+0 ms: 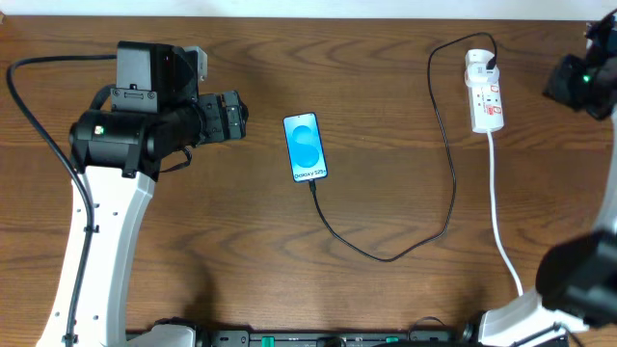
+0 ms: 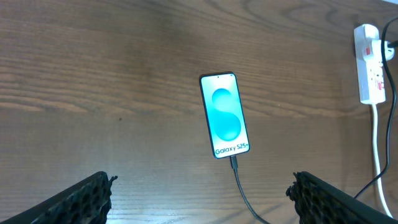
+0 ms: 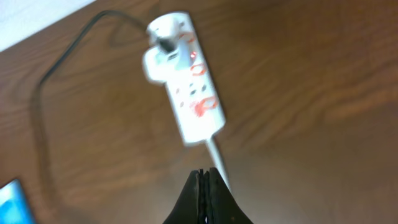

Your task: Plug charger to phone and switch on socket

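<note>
The phone lies face up at the table's middle, its blue screen lit; it also shows in the left wrist view. The charger cable runs from the phone's near end in a loop to a black plug in the socket, a white power strip at the far right. In the right wrist view the socket is blurred and a small red light shows on it. My left gripper is open, apart from the phone, nothing between its fingers. My right gripper is shut and empty, above the table beside the socket.
The socket's white cord runs down the right side towards the table's front edge. The left arm's body stands left of the phone. The right arm is at the right edge.
</note>
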`<action>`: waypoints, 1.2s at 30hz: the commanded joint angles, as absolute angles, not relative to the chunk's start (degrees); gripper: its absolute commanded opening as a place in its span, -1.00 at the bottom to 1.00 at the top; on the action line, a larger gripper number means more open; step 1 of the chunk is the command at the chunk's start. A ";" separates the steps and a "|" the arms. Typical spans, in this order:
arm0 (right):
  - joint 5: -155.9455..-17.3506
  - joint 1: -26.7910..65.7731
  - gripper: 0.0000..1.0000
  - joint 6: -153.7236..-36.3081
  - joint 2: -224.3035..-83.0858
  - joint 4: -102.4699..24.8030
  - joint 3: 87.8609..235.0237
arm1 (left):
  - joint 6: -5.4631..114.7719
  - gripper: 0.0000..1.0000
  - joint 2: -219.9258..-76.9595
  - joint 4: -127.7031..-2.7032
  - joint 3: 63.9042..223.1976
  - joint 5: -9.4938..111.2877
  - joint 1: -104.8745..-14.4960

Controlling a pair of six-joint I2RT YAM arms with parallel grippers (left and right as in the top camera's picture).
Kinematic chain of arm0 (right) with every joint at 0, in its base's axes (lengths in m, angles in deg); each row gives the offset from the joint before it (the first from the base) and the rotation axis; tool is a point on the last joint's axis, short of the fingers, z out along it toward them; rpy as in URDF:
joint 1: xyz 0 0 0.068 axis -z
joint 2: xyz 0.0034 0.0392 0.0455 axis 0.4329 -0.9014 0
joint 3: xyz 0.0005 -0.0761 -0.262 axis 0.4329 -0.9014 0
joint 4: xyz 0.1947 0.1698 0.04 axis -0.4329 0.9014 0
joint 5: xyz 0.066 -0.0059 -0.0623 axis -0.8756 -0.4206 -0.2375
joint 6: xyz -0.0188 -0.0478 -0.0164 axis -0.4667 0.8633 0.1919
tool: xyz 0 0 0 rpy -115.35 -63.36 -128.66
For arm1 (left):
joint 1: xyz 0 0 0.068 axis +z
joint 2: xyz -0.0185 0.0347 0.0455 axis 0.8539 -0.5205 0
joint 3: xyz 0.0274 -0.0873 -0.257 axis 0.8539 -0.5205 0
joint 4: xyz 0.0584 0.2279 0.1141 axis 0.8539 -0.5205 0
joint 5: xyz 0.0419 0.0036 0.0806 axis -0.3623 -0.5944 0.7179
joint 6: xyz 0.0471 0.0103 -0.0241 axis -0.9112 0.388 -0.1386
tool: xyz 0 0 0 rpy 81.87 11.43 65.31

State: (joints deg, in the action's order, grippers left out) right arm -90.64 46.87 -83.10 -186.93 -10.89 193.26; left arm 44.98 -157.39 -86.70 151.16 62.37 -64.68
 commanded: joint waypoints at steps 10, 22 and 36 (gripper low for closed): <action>-97.81 46.63 0.99 -83.85 -159.41 15.21 193.26 | 44.37 0.86 -157.39 -86.92 151.88 62.96 -64.53; -93.41 46.63 0.99 -82.89 -140.22 25.68 193.26 | 44.37 0.86 -157.39 -86.92 151.88 62.96 -64.53; -95.66 44.31 0.99 -73.75 -116.94 19.60 176.77 | 44.37 0.86 -157.39 -86.92 151.88 62.96 -64.53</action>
